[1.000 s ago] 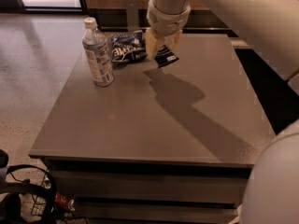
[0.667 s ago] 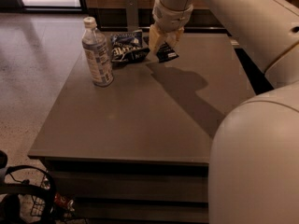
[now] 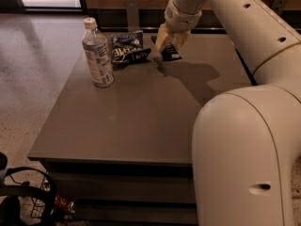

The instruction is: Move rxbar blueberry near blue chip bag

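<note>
The rxbar blueberry (image 3: 171,51), a small dark navy wrapper, is at the far middle of the grey table (image 3: 141,117), low at the surface. My gripper (image 3: 165,48) comes down from above and is shut on it, with one pale finger (image 3: 159,44) on the bar's left side. The blue chip bag (image 3: 129,47), wrinkly blue and white, lies just left of the bar, a small gap between them. The gripper hides part of the bar.
A clear plastic water bottle (image 3: 97,53) with a white cap stands upright left of the chip bag. My white arm (image 3: 244,140) fills the right side of the view. A wooden wall runs behind the table; a dark wire basket (image 3: 28,197) sits on the floor at lower left.
The gripper with the bar has shifted slightly away and to the right, staying close beside the chip bag. The bottle and the bag have not moved.
</note>
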`<state>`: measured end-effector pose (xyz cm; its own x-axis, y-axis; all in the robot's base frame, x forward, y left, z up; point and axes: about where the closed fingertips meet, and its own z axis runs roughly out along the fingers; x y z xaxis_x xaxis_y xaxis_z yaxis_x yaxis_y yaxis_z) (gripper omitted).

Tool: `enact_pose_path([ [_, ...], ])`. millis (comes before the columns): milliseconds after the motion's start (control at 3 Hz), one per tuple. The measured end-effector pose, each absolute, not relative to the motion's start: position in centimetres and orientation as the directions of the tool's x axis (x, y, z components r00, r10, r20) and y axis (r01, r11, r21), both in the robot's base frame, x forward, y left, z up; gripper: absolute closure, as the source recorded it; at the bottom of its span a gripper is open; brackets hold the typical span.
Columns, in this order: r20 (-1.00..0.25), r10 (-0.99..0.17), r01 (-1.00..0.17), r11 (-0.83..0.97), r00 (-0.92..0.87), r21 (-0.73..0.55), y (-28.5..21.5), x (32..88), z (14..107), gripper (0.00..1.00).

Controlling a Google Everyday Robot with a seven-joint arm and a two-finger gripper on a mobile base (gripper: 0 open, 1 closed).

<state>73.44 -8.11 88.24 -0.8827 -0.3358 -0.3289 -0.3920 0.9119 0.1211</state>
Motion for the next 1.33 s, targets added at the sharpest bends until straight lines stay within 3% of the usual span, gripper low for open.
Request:
enact_pose_path([
  [667, -0.263, -0.235, -0.265, 0.961, -0.936, 0.082, -9.4, 75.8, 85.9, 0.98],
  [1333, -0.284, -0.24, -0.275, 0.957, -0.928, 0.089, -8.8, 76.5, 85.4, 0.53],
])
